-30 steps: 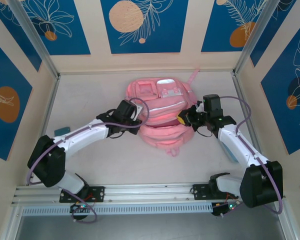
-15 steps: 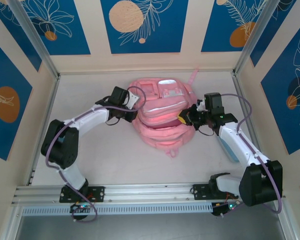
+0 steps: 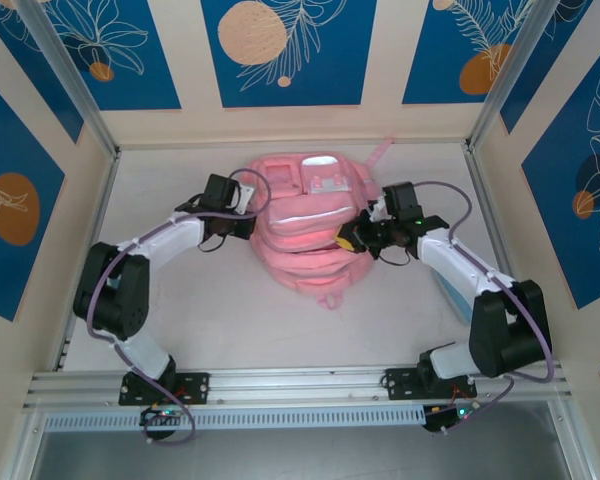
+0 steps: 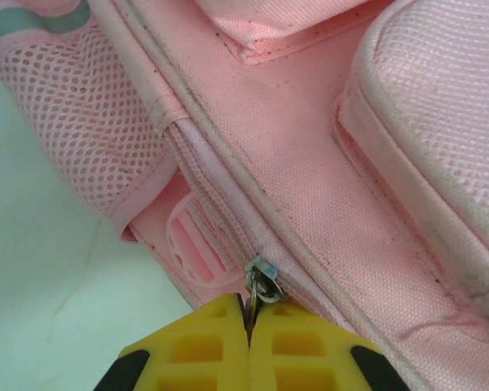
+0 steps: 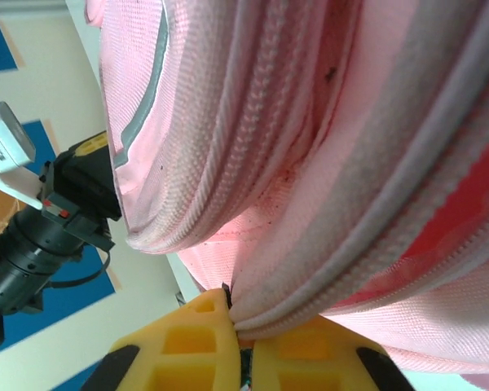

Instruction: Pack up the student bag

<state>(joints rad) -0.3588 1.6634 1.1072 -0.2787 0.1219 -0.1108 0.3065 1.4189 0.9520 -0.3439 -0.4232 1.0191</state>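
The student bag (image 3: pixel 315 235) lies mid-tabletop (image 3: pixel 180 320), btwn the arms. The left end effector (image 4: pixel 248 322) is clamped on the zip pull (image 4: pixel 262 285); the right end effector (image 5: pixel 240 326) pinches the bag's seam. Best: draw the pull along its track w/ fabric taut.

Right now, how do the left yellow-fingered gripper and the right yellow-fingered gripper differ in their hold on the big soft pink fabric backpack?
The left gripper pinches a small metal zipper pull, while the right gripper clamps a thick zippered fabric edge of the soft pink backpack. From above, the left gripper sits at the bag's left side and the right gripper at its right side. Both are yellow-tipped and shut on the bag.
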